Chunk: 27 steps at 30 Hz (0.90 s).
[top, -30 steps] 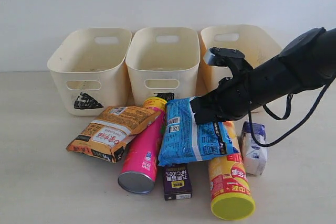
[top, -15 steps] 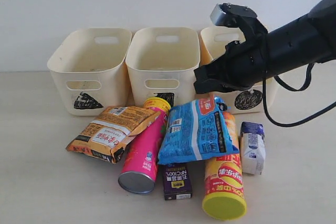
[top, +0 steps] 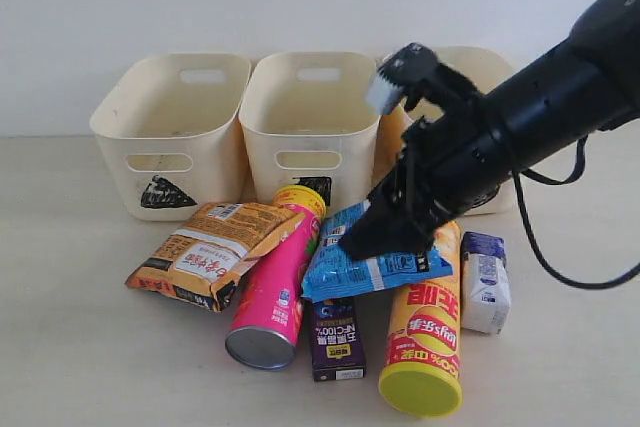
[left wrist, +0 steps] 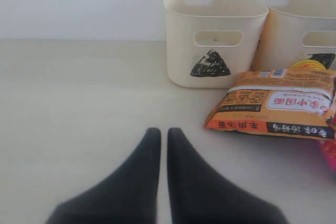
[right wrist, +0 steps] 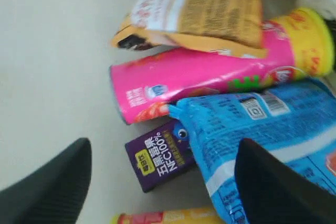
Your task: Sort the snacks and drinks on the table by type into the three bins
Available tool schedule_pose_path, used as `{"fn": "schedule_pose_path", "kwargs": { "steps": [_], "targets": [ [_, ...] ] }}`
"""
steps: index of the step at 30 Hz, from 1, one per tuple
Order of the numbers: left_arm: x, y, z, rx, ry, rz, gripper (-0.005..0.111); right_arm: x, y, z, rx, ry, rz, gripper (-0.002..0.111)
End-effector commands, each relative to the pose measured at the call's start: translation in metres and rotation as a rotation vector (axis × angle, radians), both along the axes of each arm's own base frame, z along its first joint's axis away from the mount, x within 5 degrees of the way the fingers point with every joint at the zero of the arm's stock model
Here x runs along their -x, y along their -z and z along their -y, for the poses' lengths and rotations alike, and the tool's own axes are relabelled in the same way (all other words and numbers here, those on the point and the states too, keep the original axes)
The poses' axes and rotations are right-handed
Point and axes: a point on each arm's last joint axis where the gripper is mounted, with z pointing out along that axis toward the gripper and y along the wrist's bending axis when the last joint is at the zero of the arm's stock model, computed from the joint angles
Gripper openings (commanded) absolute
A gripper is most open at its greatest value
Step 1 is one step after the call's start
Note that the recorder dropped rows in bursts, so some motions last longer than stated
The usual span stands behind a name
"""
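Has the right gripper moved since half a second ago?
Yes. The right gripper tilted downward over the blue bag.

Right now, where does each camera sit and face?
Exterior: fronts the table, facing the three bins behind the pile; right arm shows, right gripper over the blue bag.
Left wrist: low over the table, facing the triangle bin and orange-brown bag; left gripper shows, shut.
Right wrist: above the pile, looking down on pink tube and purple carton; open fingers at both sides.
Shared: all three see the orange-brown bag.
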Motion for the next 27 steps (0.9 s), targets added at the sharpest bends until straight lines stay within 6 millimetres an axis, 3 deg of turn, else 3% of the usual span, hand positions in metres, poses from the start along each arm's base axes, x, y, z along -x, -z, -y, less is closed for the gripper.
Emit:
{"fn": "schedule_pose_path", "kwargs": {
  "steps": [1,5,11,15,27],
  "targets": [
    [0.000,-0.002,0.000,0.012,-0.002,0.014,0.004,0.012,0.009,-0.018,0.288,-0.316,0.307,0.070],
    [0.000,-0.002,0.000,0.012,-0.002,0.014,0.004,0.014,0.012,-0.033,0.528,-0.315,0.494,0.070],
    [0.000,-0.002,0.000,0.012,-0.002,0.014,0.004,0.021,0.024,-0.052,0.551,-0.262,0.469,0.070],
    [0.000,-0.002,0.000,0.012,-0.002,0.014,0.004,0.013,0.039,-0.055,0.556,-0.187,0.443,0.070],
    [0.000,-0.002,0.000,0.012,-0.002,0.014,0.004,-0.006,0.071,-0.061,0.627,-0.206,0.531,0.070]
  ]
}}
